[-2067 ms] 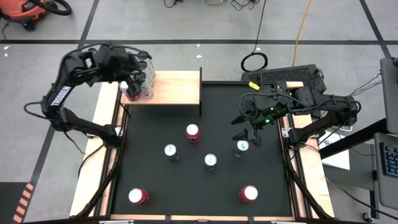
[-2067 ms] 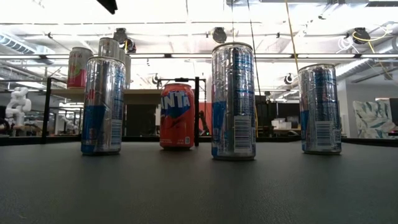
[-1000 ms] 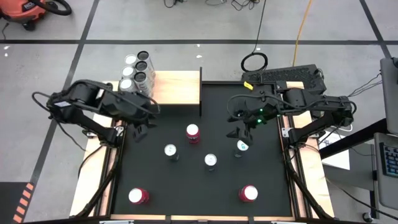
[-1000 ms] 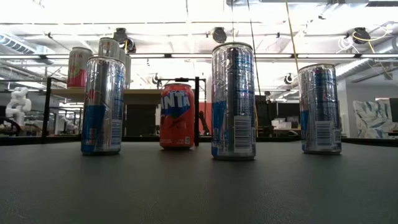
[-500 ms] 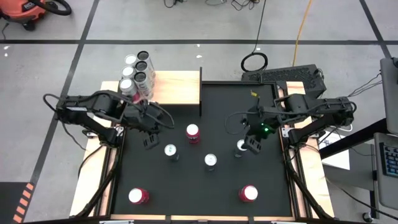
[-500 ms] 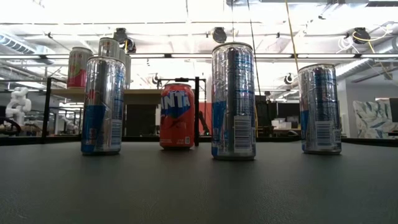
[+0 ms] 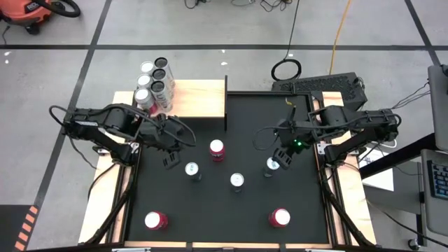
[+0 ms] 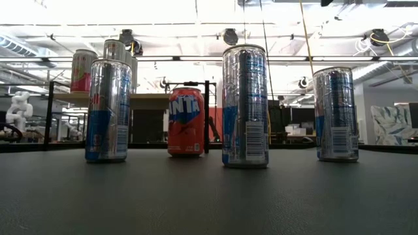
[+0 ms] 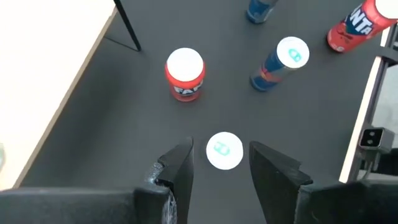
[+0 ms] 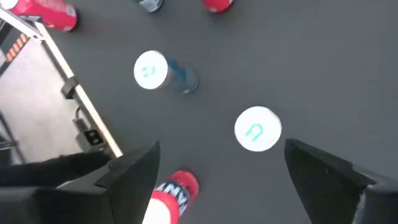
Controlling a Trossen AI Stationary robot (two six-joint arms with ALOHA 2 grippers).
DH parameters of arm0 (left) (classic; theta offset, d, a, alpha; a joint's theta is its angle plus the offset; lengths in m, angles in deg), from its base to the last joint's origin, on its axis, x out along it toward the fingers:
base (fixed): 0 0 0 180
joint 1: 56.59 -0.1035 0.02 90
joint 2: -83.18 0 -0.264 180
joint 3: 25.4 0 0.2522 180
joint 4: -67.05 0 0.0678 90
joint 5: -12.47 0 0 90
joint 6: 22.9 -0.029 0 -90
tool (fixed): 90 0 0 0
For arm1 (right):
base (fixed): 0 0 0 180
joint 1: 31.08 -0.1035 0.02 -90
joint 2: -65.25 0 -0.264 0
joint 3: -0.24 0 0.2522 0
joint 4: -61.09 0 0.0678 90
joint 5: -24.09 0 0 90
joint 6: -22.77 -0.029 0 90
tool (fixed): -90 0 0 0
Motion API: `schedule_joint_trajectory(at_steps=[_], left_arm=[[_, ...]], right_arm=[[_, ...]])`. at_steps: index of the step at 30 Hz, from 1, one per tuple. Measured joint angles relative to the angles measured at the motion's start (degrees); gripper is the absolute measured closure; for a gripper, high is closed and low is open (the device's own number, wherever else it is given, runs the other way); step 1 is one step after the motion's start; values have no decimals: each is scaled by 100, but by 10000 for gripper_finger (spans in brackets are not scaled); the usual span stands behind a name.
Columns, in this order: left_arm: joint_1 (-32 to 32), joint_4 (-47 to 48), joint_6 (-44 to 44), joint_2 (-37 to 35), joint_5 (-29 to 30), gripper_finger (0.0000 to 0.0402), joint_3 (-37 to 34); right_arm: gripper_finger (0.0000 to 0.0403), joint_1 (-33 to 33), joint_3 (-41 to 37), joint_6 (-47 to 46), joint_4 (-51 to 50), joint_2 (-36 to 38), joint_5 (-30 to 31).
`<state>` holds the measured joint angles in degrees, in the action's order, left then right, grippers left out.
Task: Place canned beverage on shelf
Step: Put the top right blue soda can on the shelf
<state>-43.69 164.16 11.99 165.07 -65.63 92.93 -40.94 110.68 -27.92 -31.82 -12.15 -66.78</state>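
Below the left gripper (image 9: 219,163), framed between its spread fingers (image 9: 180,167), stands a slim silver can (image 9: 224,150) on the black mat (image 7: 231,210), not gripped. Just beyond it from that gripper sits a red can (image 9: 185,73), and past that a second slim can (image 9: 285,59). Behind this gripper and to its side, the wooden shelf (image 7: 199,98) holds a cluster of cans (image 7: 154,84) at its outer end. Right gripper (image 10: 219,163) hovers over another slim can (image 10: 257,129), jaws wide, nothing pinched; from above that can (image 7: 272,164) lies right under it. Further from it are another silver can (image 10: 155,71) and a red one (image 10: 174,193). Two more red cans (image 7: 155,220) stand at the mat's near corners
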Motion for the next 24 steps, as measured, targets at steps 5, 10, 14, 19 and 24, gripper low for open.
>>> schedule_joint_trajectory(at_steps=[5, 10, 14, 19, 24], left_arm=[[-2, 8, 188, 0, 11, 252, 0], [180, 212, 195, -44, -244, 252, 0], [681, 284, 511, -250, 221, 252, 0], [1204, 464, 1415, -359, 808, 252, 0], [1466, 644, 1902, -300, 333, 252, 0]], right_arm=[[79, 6, 0, 362, -54, 0, 185], [79, -42, -1, 911, -302, 0, 79], [79, -95, -2, 1515, -313, 1, 81], [79, -104, -2, 2307, -299, 2, 84], [79, -101, -2, 2802, -297, 1, 83]])
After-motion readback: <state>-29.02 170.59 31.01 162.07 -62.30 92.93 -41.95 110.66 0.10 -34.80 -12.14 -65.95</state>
